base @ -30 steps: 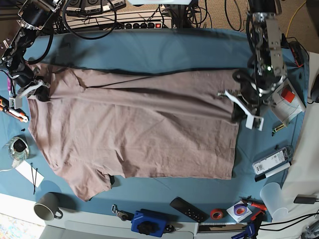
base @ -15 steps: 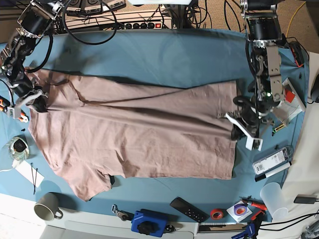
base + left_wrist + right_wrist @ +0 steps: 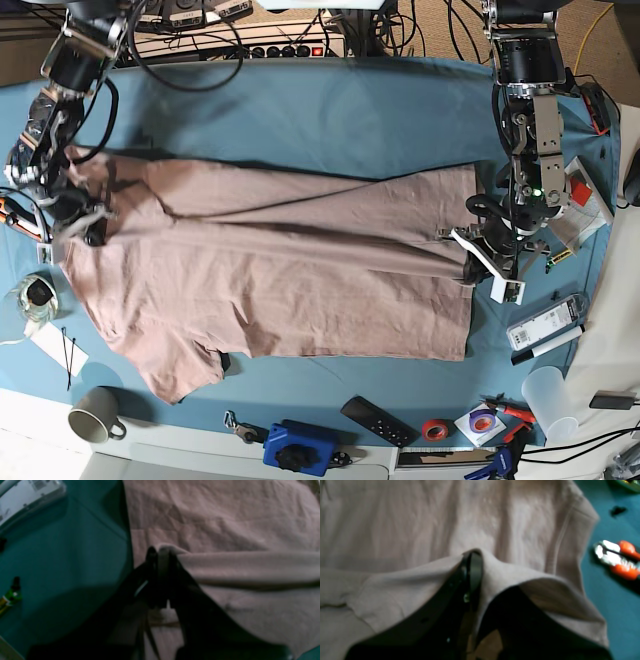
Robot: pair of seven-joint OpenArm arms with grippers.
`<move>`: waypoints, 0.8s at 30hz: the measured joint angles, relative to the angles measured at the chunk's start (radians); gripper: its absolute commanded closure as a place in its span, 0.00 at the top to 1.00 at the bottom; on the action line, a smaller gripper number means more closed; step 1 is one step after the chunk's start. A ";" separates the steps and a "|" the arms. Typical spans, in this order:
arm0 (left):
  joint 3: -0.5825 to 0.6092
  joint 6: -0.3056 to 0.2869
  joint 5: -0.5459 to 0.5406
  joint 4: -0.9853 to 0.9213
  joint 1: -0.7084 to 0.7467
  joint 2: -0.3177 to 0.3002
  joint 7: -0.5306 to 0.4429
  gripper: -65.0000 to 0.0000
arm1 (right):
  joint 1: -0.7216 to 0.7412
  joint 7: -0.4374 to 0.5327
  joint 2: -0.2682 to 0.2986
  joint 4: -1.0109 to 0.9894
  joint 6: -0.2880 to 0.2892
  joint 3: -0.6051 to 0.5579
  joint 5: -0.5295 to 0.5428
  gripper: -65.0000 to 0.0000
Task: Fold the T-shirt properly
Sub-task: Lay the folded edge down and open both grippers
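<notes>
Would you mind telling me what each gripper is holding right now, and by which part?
Both hold the T-shirt: the left gripper pinches its hem-end edge, the right gripper a fold near the sleeve end.

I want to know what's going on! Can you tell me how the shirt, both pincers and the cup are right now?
T-shirt: spread on the table, far edge lifted and partly folded toward the near side.
Left pincer: shut on the T-shirt's edge.
Right pincer: shut on the T-shirt's edge.
Grey mug: upright.

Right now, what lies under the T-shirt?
The blue table cover shows all around the T-shirt. A small dark thing peeks from its near hem; anything else beneath is covered.
</notes>
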 measured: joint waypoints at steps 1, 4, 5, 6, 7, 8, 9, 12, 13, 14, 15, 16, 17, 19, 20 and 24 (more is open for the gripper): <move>0.000 0.000 0.000 0.000 0.000 0.000 0.000 0.00 | 0.021 0.000 0.000 -0.029 0.000 0.000 0.000 0.00; 0.000 0.000 -0.001 -0.020 -0.004 0.000 -0.005 0.00 | 0.067 -0.003 0.000 -0.097 0.016 -0.001 0.000 0.00; 0.004 0.000 0.000 -0.044 -0.009 0.000 -0.014 0.00 | 0.074 -0.003 0.000 -0.111 0.019 -0.001 0.000 0.00; 0.004 0.000 0.000 -0.076 -0.012 0.001 -0.030 0.00 | 0.078 -0.003 0.000 -0.117 0.019 -0.001 -0.002 0.00; 0.005 0.000 -0.001 -0.110 -0.014 0.000 -0.053 0.00 | 0.078 -0.003 -0.001 -0.118 0.020 -0.002 -0.002 0.00; 0.005 -0.022 0.000 -0.143 -0.014 0.000 -0.076 0.00 | 0.078 0.000 0.000 -0.118 0.024 -0.001 -0.002 0.00; 0.005 -0.025 0.002 -0.173 -0.016 0.000 -0.088 0.00 | 0.078 0.001 0.000 -0.118 0.026 -0.001 -0.002 0.00; 0.004 -0.058 -0.002 -0.215 -0.040 0.000 -0.108 0.00 | 0.078 0.004 0.000 -0.118 0.026 0.000 -0.002 0.00; 0.004 -0.058 0.000 -0.217 -0.047 0.000 -0.108 0.00 | 0.078 0.014 0.000 -0.118 0.026 0.000 -0.002 0.00; 0.004 -0.058 0.000 -0.217 -0.050 0.000 -0.108 0.00 | 0.078 0.026 -0.001 -0.118 0.026 0.000 -0.003 0.00; 0.004 -0.058 0.000 -0.217 -0.054 0.000 -0.107 0.00 | 0.078 0.027 0.000 -0.118 0.026 0.000 -0.002 0.00; 0.004 -0.057 0.001 -0.217 -0.058 0.000 -0.103 0.00 | 0.078 0.032 0.000 -0.118 0.026 0.000 -0.002 0.00; 0.004 -0.058 0.001 -0.219 -0.064 0.000 -0.097 0.00 | 0.078 0.033 0.000 -0.118 0.026 0.000 -0.002 0.00; 0.004 -0.058 0.000 -0.219 -0.082 0.000 -0.097 0.00 | 0.078 0.033 -0.001 -0.118 0.026 -0.001 -0.002 0.00; 0.004 -0.058 0.001 -0.219 -0.093 0.000 -0.097 0.00 | 0.078 0.038 0.000 -0.118 0.026 0.000 -0.002 0.00; 0.004 -0.058 0.000 -0.219 -0.110 0.000 -0.101 0.00 | 0.078 0.071 0.000 -0.118 0.026 0.000 -0.002 0.00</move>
